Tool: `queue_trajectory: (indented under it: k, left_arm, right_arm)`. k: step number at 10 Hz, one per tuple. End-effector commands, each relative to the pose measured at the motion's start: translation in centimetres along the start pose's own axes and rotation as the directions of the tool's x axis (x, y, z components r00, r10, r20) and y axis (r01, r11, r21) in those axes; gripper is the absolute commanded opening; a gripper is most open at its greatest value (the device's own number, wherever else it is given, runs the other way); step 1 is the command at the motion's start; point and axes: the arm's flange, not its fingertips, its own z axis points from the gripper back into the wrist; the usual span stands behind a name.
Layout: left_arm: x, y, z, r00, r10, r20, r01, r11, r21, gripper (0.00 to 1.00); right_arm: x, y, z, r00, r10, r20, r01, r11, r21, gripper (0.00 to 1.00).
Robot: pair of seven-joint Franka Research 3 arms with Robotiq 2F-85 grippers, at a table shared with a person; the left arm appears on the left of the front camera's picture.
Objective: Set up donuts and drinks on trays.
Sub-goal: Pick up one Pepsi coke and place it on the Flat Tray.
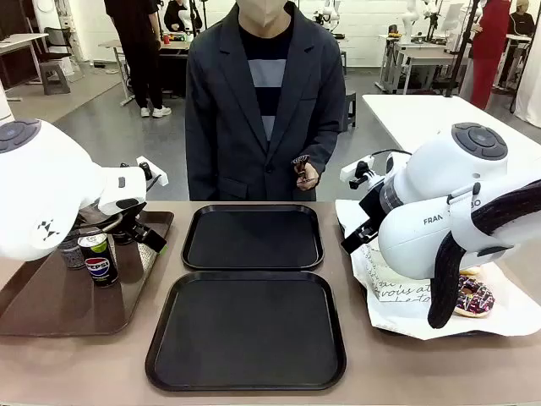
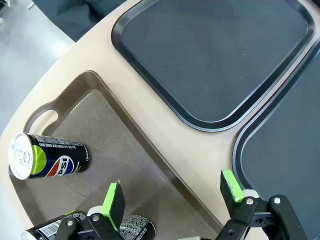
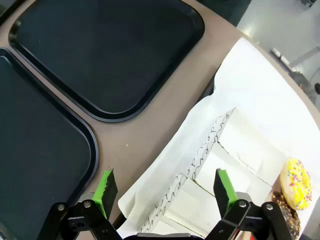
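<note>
Tan table [image 1: 84,364], person at far side. Both black trays [image 1: 245,334] bare, so nothing set up yet; all left to do. Brown tray [image 1: 42,304] w/ Pepsi cans [image 1: 101,258] at robot's left, donuts [image 1: 473,298] on white paper [image 1: 507,326] at right. Left gripper [image 2: 171,187] & right gripper [image 3: 165,180]: fingers apart, holding nothing.

White rounded arms [image 1: 51,194], grey joint caps [image 1: 479,139], black end effectors [image 2: 171,182] with green pads [image 2: 112,199].
</note>
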Motion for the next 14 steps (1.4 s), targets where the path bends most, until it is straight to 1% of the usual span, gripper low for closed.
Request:
queue_trajectory:
  k: [1,14]
  left_arm:
    - [0.00,-0.01,0.00,1.000,0.000,0.000,0.000,1.000,0.000,1.00]
    - [0.00,-0.01,0.00,1.000,0.000,0.000,0.000,1.000,0.000,1.00]
  right_arm:
    - [0.00,0.00,0.00,1.000,0.000,0.000,0.000,1.000,0.000,1.00]
    - [0.00,0.00,0.00,1.000,0.000,0.000,0.000,1.000,0.000,1.00]
